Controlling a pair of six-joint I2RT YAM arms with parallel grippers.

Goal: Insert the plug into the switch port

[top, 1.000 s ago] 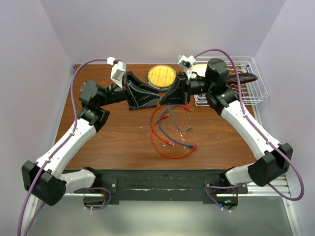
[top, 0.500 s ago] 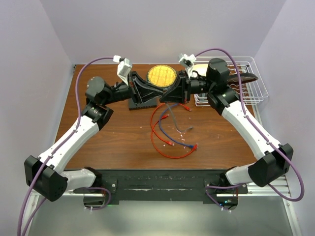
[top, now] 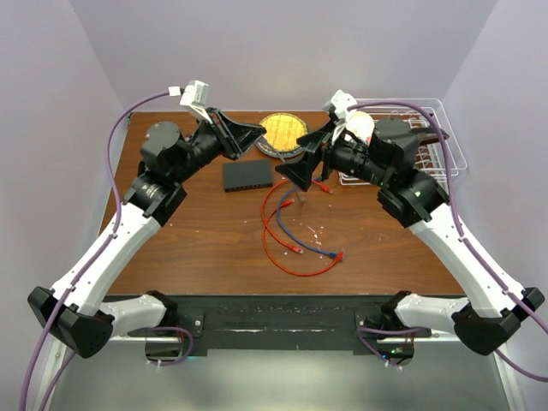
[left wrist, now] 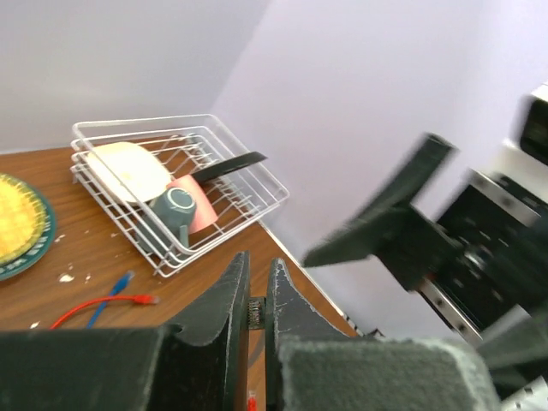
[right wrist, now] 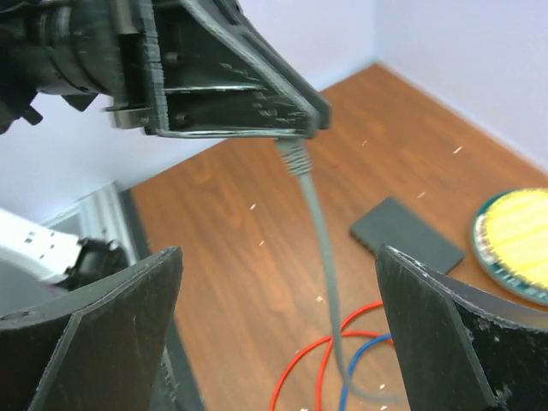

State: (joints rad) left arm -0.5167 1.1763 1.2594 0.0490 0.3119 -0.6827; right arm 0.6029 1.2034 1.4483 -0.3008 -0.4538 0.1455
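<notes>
The switch (top: 247, 175) is a flat dark box lying on the table, also in the right wrist view (right wrist: 407, 244). My left gripper (top: 259, 130) is raised above it and shut on the grey cable's plug (right wrist: 292, 154); the plug's contacts show between its fingers (left wrist: 255, 312). The grey cable (right wrist: 321, 248) hangs from there down to the table. My right gripper (top: 298, 161) faces the left one from the right, wide open and holding nothing, its fingers (right wrist: 86, 334) on either side of the hanging cable without touching it.
Red (top: 274, 248) and blue (top: 300, 240) cables lie looped mid-table. A round yellow dish (top: 282, 130) sits behind the switch. A white wire rack (top: 428, 141) with a plate, mug and pan stands at the back right.
My left gripper has moved aside and the switch is now uncovered. My right gripper has opened wide and drawn back. My left gripper has closed on the grey plug.
</notes>
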